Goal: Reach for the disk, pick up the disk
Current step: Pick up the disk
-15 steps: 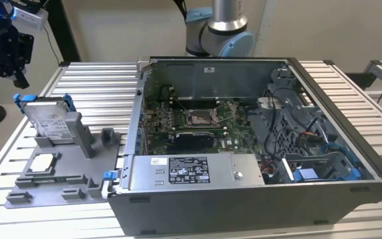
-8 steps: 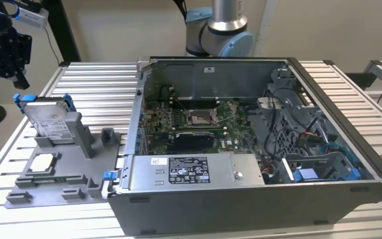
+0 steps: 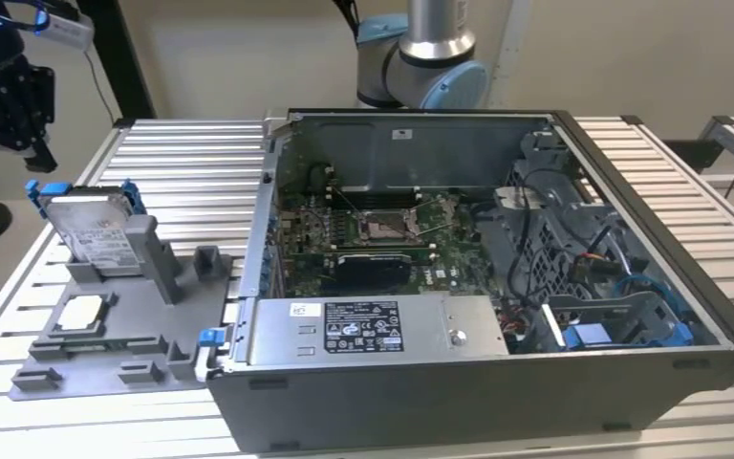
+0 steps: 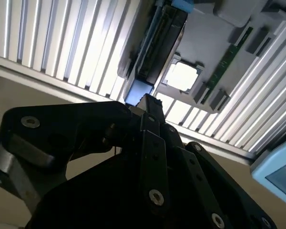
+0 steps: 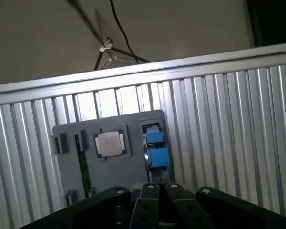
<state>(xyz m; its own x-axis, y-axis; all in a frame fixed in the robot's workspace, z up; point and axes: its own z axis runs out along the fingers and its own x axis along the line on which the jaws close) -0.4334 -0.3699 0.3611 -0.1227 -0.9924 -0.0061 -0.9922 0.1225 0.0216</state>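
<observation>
The disk (image 3: 93, 234) is a silver-grey drive with a white label and blue bracket. It stands on edge in a grey holder tray (image 3: 125, 356) at the exterior view's left. My black gripper (image 3: 35, 153) hangs in the air above and behind it, well apart from it. In the first wrist view the disk (image 5: 156, 149) shows edge-on as a blue strip just beyond my gripper (image 5: 160, 187), whose fingers lie together with nothing between them. The second wrist view shows the disk (image 4: 158, 45) beyond the gripper (image 4: 148, 101).
A white-topped square chip (image 3: 80, 311) and a green memory stick (image 5: 83, 167) lie on the same tray. An open computer case (image 3: 622, 382) with a grey power-supply box (image 3: 367, 327) stands to the exterior view's right. All rest on a ribbed metal table (image 3: 176, 153).
</observation>
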